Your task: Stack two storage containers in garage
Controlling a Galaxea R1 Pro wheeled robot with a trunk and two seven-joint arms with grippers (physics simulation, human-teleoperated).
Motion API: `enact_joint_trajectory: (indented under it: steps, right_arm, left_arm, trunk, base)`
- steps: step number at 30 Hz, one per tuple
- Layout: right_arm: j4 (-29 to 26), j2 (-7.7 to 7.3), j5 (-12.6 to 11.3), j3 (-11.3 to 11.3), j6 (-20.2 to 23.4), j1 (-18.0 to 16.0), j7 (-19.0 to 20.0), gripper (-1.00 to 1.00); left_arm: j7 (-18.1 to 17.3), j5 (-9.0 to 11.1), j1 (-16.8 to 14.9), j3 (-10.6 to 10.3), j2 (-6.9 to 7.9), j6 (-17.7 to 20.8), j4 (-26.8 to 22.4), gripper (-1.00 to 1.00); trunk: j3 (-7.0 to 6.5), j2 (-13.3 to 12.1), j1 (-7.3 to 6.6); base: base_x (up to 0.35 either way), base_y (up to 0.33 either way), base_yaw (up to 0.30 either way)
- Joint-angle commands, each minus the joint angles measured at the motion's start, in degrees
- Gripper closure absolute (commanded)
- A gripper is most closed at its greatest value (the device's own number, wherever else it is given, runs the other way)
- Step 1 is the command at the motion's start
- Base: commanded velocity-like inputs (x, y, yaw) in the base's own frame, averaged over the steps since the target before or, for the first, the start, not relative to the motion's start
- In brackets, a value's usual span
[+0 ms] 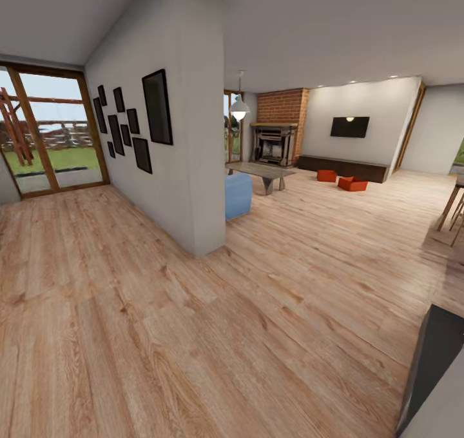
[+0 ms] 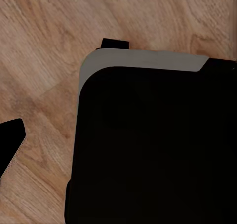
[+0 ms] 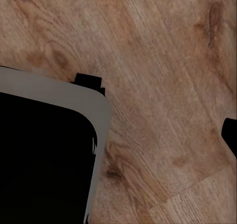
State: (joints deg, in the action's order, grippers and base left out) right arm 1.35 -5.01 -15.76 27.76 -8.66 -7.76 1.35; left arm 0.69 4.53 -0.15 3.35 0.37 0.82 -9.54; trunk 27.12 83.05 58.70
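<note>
Plank floor (image 1: 193, 335), distant storage containers (image 1: 341, 180).

light wood plank floor (image 1: 193, 335) runs through the living room. far back on it, two orange-red storage containers (image 1: 327, 175) (image 1: 352, 184) sit near each other, beside a low table (image 1: 261, 172).

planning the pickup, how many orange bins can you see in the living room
2. One storage container sits on the wood floor by the dark TV bench; the other lies just right of it, nearer the camera. None looks hidden.
</note>
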Motion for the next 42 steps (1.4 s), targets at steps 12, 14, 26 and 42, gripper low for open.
enact_joint_trajectory:
  steps: [12, 14, 26, 42]
  right_arm:
    - [0.1, 0.00, -0.4, 0.6, -0.2, -0.1, 0.1, -1.00]
    - [0.1, -0.02, -0.4, 0.6, -0.2, -0.1, 0.1, -1.00]
    - [0.1, -0.09, -0.4, 0.6, -0.3, -0.1, 0.1, -1.00]
    - [0.1, -0.12, -0.5, 0.5, -0.3, -0.1, 0.1, -1.00]
  left_arm:
    - [0.0, 0.5, 0.0, 0.2, -0.02, 0.1, -0.1, -1.00]
    - [0.0, 0.5, 0.0, 0.2, -0.02, 0.1, -0.1, -1.00]
    - [0.0, 0.5, 0.0, 0.2, -0.01, 0.1, 0.0, -1.00]
    - [0.0, 0.5, 0.0, 0.2, -0.02, 0.1, -0.1, -1.00]
  trunk:
    - [0.06, 0.0, 0.03]
    - [0.06, 0.0, 0.03]
    - [0.06, 0.0, 0.03]
    - [0.06, 0.0, 0.03]
  base:
    - [0.322, 0.000, 0.000]
    - [0.322, 0.000, 0.000]
    - [0.322, 0.000, 0.000]
    - [0.323, 0.000, 0.000]
